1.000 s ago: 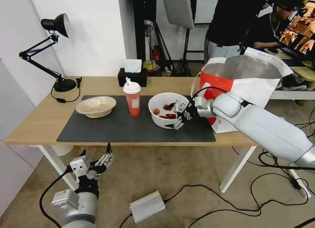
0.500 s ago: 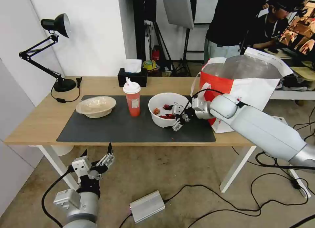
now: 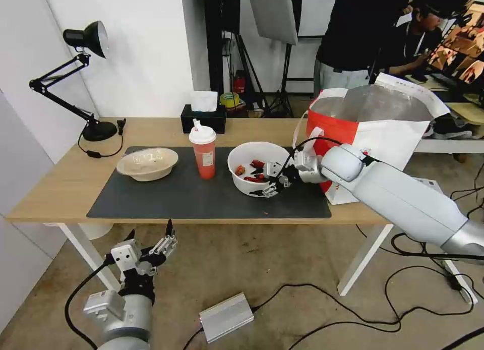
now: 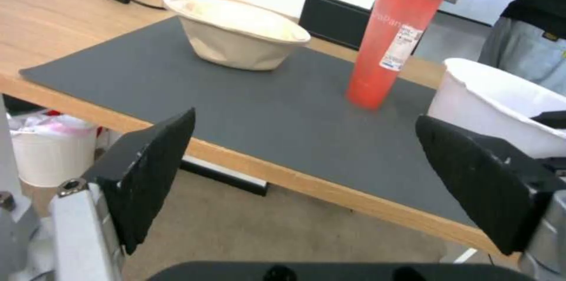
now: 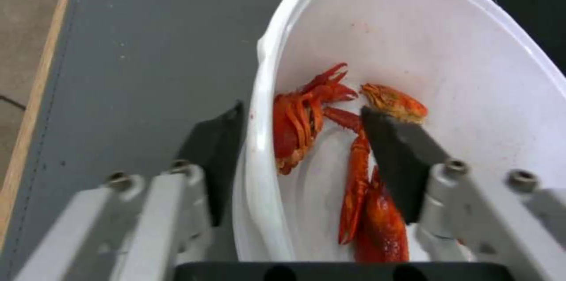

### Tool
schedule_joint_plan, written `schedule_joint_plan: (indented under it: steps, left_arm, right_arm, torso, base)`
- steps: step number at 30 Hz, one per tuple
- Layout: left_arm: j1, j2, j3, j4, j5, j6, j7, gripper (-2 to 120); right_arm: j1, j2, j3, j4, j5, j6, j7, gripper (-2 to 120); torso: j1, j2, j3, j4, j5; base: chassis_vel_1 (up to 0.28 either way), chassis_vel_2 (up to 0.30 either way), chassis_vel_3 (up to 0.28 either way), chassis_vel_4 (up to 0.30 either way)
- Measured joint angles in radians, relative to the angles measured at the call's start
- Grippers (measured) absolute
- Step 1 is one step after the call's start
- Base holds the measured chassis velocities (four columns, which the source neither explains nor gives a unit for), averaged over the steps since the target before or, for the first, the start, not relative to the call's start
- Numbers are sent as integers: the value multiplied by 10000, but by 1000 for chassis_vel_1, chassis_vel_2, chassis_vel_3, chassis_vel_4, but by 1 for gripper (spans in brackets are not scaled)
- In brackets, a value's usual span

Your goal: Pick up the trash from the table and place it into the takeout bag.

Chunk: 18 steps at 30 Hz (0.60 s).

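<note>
We judge the task barely begun: all three pieces of trash sit on the dark mat [image 3: 201, 201] of the table [image 3: 55, 188], and the takeout bag [image 3: 373, 133] stands open at its right end. Our right claw [image 3: 269, 180] straddles the near wall of the white bowl [image 3: 252, 161], one finger inside among red crayfish shells [image 5: 307, 117], one outside, closing but not yet pinching. The red cup [image 3: 202, 151] stands just left of the bowl, the beige bowl [image 3: 147, 163] farther left. Our left claw [image 3: 148, 244] is held open in front of the table edge. The way from bowl to bag looks clear.
</note>
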Motion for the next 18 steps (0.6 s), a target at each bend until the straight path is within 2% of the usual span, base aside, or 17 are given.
schedule_joint_plan:
  steps: [4,5,9,12,18]
  left_arm:
    - [8,-16,16,-2,10,0,-5,100]
    - [5,-11,16,-2,11,0,-9,100]
    - [-16,-1,15,-2,12,0,-11,100]
    - [-48,1,24,5,12,-1,-20,100]
    - [-51,7,35,16,22,-6,-24,100]
  right_arm:
    - [18,-10,-45,8,74,1,10,37]
    - [35,0,-64,2,112,-1,23,30]
    - [50,11,-81,4,156,-1,39,22]
    - [42,14,-112,25,217,0,75,4]
    - [22,13,-118,32,257,19,118,0]
  torso:
    - [0,0,0,3,2]
    - [1,-1,1,3,1]
    - [1,-2,1,3,2]
    - [1,-2,1,2,0]
    - [1,-2,1,1,0]
  base:
    - [0,0,0,0]
    - [0,0,0,0]
    - [0,0,0,0]
    - [0,0,0,0]
    - [0,0,0,0]
